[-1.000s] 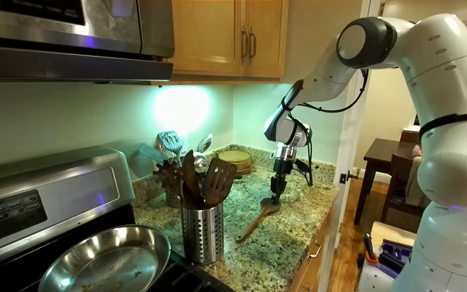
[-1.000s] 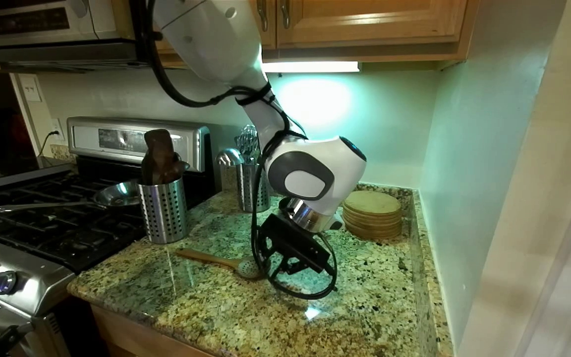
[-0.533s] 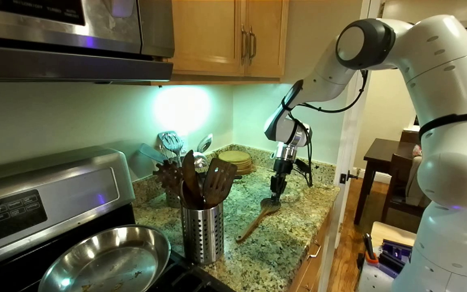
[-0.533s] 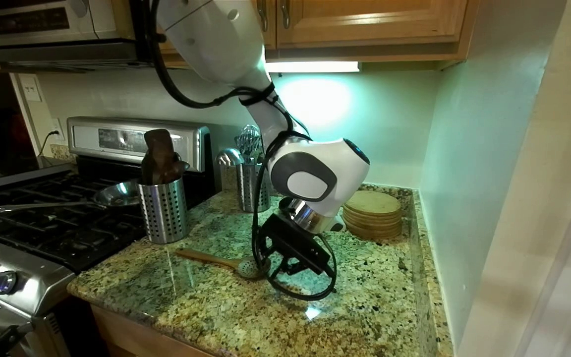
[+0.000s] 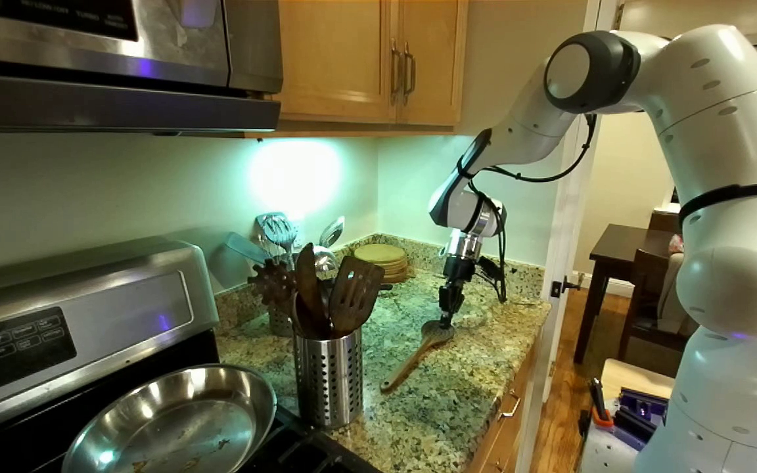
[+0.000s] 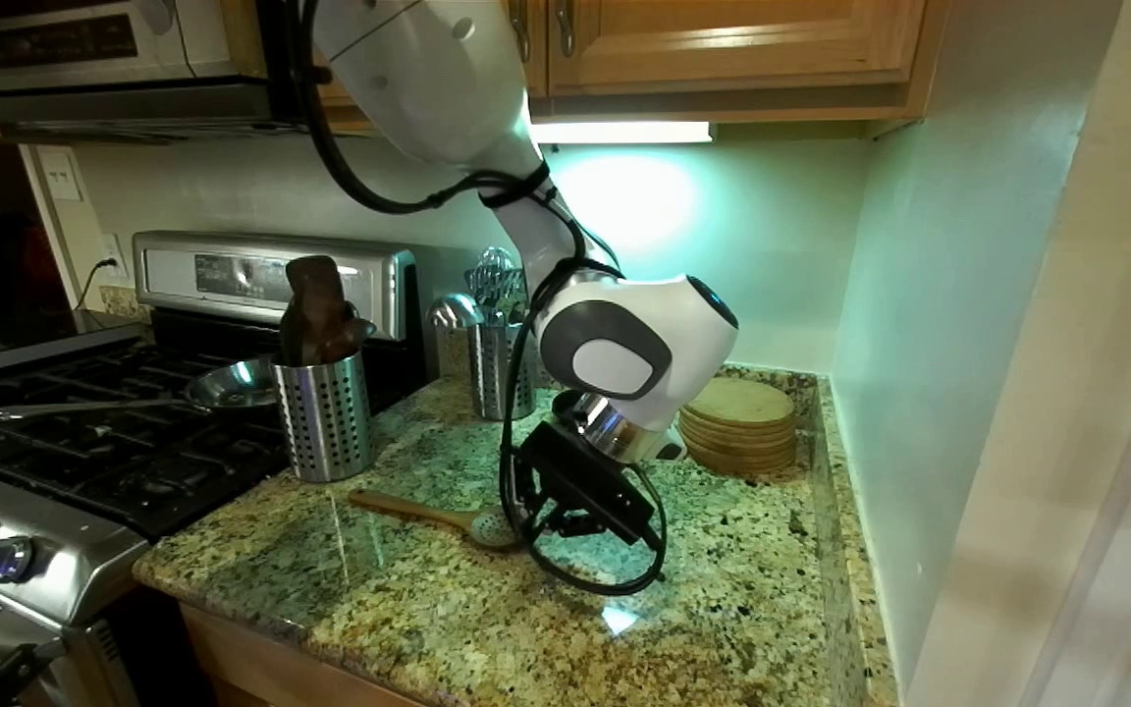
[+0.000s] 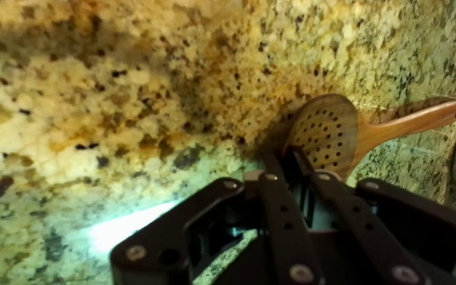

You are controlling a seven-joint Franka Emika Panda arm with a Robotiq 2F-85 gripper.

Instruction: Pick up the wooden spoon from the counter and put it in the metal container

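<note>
While the wooden spoon [image 7: 346,136] lies on the counter [image 7: 152,99] | jaws pinch its bowl's rim | handle pointing away

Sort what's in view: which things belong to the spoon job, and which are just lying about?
Job: gripper; perforated wooden spoon; granite countertop; front perforated steel utensil holder, probably the intended container.

Lying about: dark wooden utensils in that holder; rear perforated steel holder; steel ladle; steel frying pan; stack of round tan discs.

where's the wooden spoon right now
In both exterior views the spoon is on the counter, right of the container holding dark utensils; in the wrist view, its bowl is right of centre, at the jaws.
</note>
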